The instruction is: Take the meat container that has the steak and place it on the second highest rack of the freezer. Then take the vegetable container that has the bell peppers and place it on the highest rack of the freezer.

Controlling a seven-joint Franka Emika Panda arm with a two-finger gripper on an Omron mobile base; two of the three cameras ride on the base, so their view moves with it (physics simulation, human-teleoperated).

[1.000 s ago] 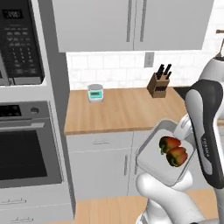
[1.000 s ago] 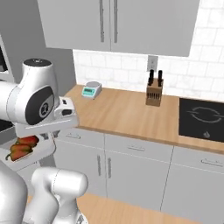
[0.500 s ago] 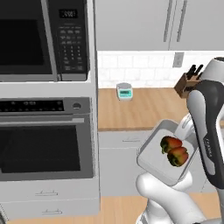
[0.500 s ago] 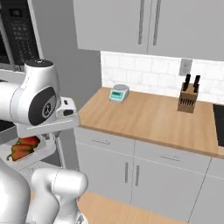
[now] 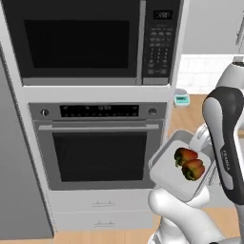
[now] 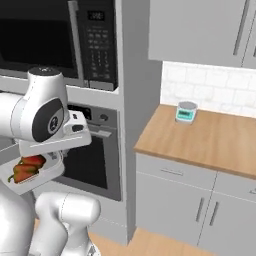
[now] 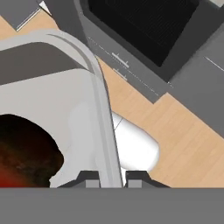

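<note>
Two bell peppers (image 5: 189, 163) in vegetable container (image 5: 167, 170); fingers (image 7: 89, 178) pinching container rim, before oven (image 5: 97, 143).

the white arm is folded tight over its own base, elbow raised high and forearm dropping steeply down to the wrist. the gripper (image 7: 108, 177) is held low in front of the body, its two dark fingers (image 7: 87, 178) drawn close together, one on each side of the thin rim of the vegetable container (image 5: 164, 169), pinching that wall between them.
</note>
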